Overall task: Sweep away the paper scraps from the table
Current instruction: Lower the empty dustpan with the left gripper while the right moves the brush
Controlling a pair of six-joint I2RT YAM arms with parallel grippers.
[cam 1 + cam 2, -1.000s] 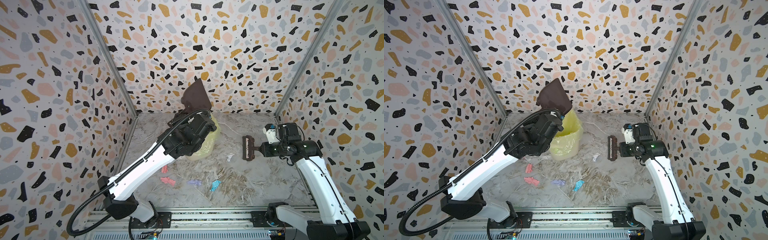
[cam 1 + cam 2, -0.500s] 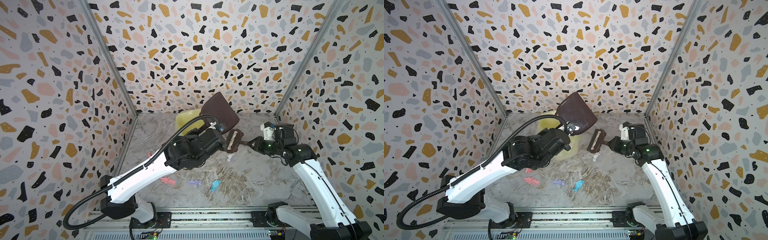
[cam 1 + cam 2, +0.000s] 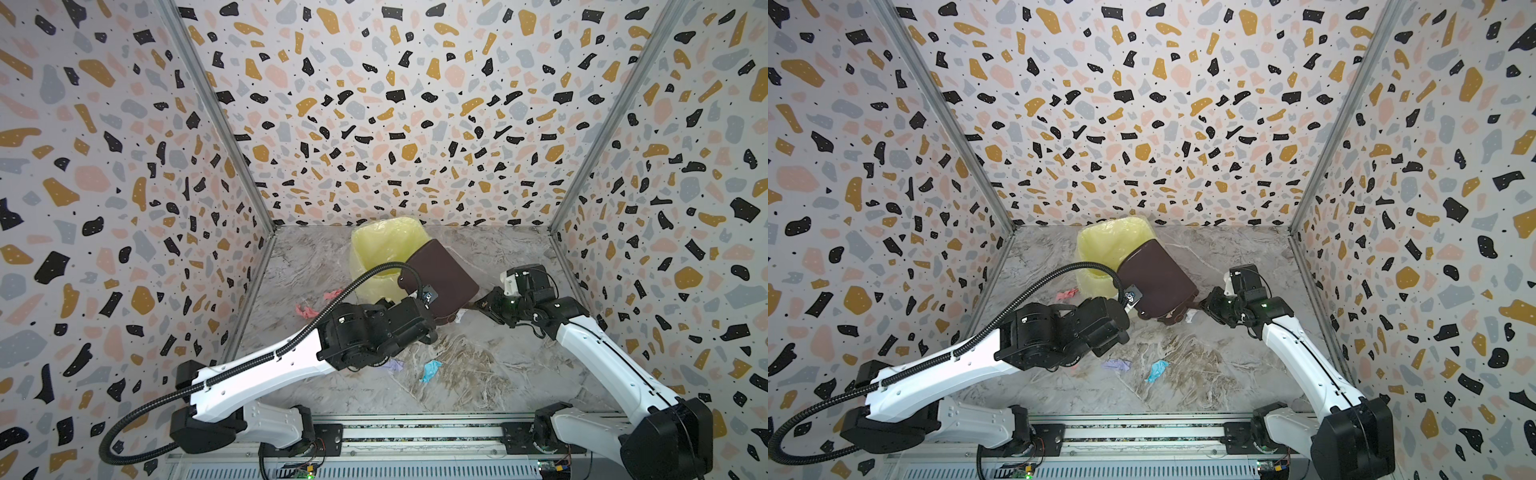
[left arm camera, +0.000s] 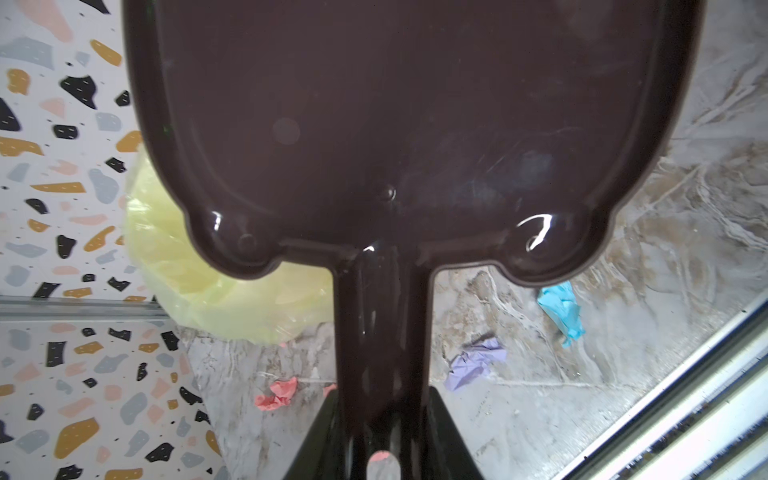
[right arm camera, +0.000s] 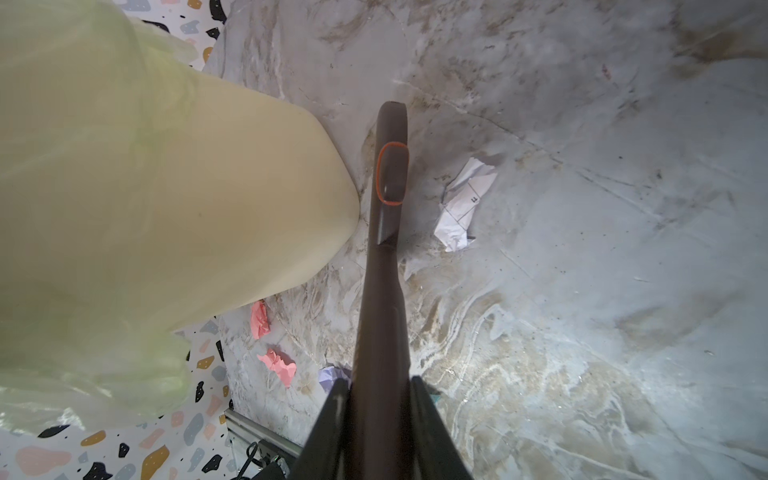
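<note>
Seven paper scraps in view, all lying loose on the table. Nearest to the robot base, in both top views: a lilac scrap, partly covered by the left arm, and a light blue scrap just beside it on the right.

A little further back, left fingers set narrow and clamped on the two sides of the dustpan handle. Dustpan dark brown, tilted, overlapping the right side of the bin in both top views. On the left at about this depth, four pink scraps, near each other and near the foot of the bin.

On the right, right fingers closed on the thin handle of the brush. Brush head mostly hidden under the dustpan in the top views. White scrap on the table just beside the far end of the brush and close to the front lip of the dustpan. Touching or not, impossible to tell.

Farthest back, the bin again, upright with its yellow liner, near the speckled back wall.
</note>
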